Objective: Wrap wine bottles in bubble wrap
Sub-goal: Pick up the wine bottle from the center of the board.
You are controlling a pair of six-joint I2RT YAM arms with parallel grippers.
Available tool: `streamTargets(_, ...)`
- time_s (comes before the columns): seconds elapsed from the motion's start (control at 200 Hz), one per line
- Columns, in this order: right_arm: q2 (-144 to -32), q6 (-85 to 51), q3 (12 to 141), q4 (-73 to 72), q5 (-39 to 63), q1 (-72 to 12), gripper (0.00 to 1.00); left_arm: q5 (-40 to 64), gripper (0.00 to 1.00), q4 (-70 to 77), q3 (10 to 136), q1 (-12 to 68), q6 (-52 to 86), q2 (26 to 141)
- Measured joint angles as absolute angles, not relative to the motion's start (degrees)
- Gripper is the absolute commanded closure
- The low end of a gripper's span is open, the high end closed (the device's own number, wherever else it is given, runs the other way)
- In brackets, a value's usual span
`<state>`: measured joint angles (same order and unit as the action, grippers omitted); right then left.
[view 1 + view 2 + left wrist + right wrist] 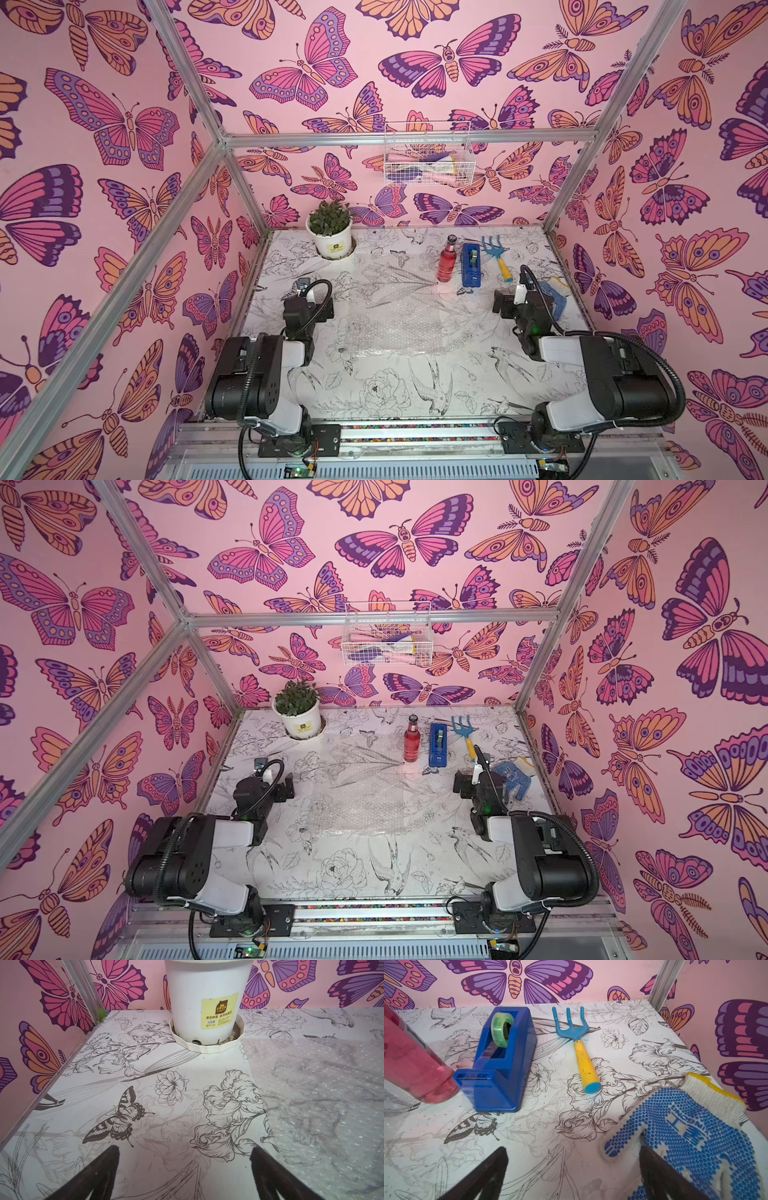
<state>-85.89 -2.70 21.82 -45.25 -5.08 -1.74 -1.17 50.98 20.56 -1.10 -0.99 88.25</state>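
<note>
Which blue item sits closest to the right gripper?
The blue-dotted glove, lying right beside the right gripper; the blue tape dispenser and rake lie farther back.

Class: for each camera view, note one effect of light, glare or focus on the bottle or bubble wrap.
In a top view, the transparent bubble wrap sheet is barely visible and the slim clear bottle of red liquid casts a pink glow; left wrist view, the wrap glints; right wrist view, the bottle is cropped and soft.
</note>
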Motion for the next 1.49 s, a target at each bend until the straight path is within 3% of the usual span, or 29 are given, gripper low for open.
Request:
streamTargets(1.012,-85.7,-2.7,21.8,-45.5,-5.1,-1.7,0.01,0.0,0.01,50.6,20.6,-1.5,-1.0,87.8)
streamTargets(1.292,-63.3,-5.1,23.8,-31.5,-5.0,-2.3,0.01,-6.2,0.01,32.2,26.3,1.0,5.1,61.6)
streamTargets(1.493,-59.1,-5.8,24.1,-27.9,-4.2,-10.8,0.01,-2.9,0.01,16.3,37.1,1.6,11.0,59.1)
